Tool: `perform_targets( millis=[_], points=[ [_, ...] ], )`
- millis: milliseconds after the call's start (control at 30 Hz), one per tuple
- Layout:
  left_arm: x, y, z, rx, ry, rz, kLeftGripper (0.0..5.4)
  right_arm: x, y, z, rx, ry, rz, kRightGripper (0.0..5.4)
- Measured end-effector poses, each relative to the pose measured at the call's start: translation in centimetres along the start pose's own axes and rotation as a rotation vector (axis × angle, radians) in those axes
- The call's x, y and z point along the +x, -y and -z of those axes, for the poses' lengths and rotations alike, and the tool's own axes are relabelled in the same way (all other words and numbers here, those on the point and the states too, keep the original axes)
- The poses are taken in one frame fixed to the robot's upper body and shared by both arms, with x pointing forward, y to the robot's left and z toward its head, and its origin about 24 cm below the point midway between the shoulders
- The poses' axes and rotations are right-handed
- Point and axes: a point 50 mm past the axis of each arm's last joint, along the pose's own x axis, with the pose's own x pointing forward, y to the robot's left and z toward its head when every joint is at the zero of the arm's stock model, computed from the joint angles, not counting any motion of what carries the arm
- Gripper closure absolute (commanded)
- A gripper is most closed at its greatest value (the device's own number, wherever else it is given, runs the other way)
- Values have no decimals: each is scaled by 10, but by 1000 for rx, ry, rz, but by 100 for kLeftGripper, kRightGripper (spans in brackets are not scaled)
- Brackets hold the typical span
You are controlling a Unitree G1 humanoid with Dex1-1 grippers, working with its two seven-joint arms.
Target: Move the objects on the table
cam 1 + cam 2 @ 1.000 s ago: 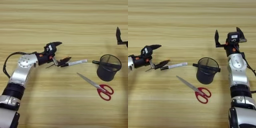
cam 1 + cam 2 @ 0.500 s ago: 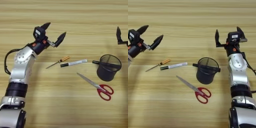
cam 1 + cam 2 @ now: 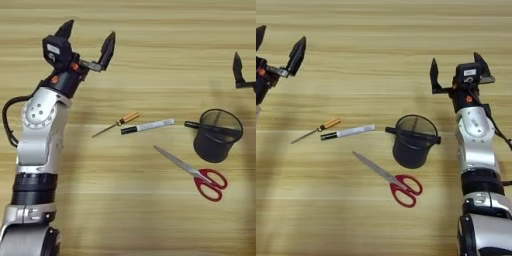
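Left gripper [image 3: 86, 41] hovers wide open, empty (nearer arm); the orange-handled screwdriver [image 3: 115, 124] lies below it, toward the robot, shaft pointing down-left.

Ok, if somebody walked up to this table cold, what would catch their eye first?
Probably the two open grippers raised over the far half of the table: the left gripper at the left, the right gripper at the right. Between them lie a black mesh pen cup, red-handled scissors just in front of it, and a white marker beside a small orange-handled screwdriver.
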Motion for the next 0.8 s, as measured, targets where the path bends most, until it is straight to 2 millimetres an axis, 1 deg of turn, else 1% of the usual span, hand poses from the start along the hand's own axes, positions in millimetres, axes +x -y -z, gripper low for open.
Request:
perform_targets(
  millis=[233,400,567,700,800],
  points=[
    [-9,-12,2,71,20,-218,3,0,-1,0,-9,4,-4,0],
    [-16,-19,9,128,-3,-312,3,0,-2,-2,-25,18,-13,0],
    [-23,-31,14,184,6,-423,3,0,-4,-2,-31,23,-20,0],
    [-29,-36,31,244,-10,-463,3,0,-4,-3,-34,36,-23,0],
    [-33,-38,42,238,-25,-475,3,0,-4,-4,-35,37,-25,0]
  ],
)
